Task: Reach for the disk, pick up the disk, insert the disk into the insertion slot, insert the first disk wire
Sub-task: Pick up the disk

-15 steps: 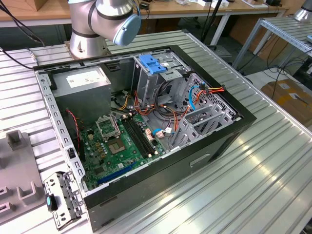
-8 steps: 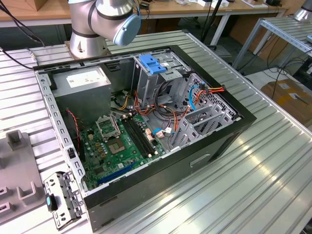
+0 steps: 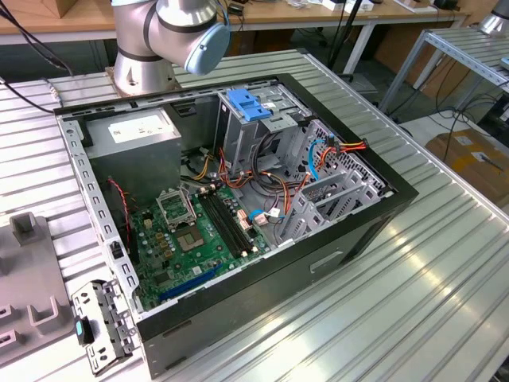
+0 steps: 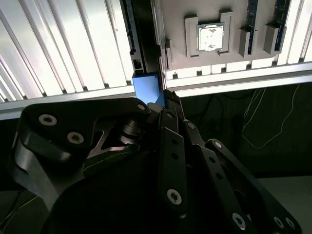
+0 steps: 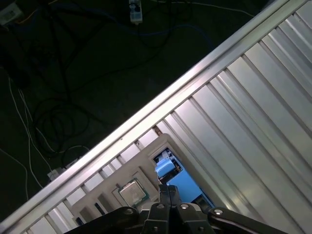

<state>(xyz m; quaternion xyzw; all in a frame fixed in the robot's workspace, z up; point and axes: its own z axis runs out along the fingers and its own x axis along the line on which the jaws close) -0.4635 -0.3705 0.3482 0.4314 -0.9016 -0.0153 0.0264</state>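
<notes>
End effector, pinched narrow, tips near the blue-framed disk by a grey moulded tray on the ribbed aluminium worktop.

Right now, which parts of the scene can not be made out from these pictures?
In both wrist views the gripper covers part of the disk; contact cannot be judged.
In the exterior view the top edge cuts off the arm.
In the exterior view cables and its own walls hide the inside of the insertion slot.
</notes>
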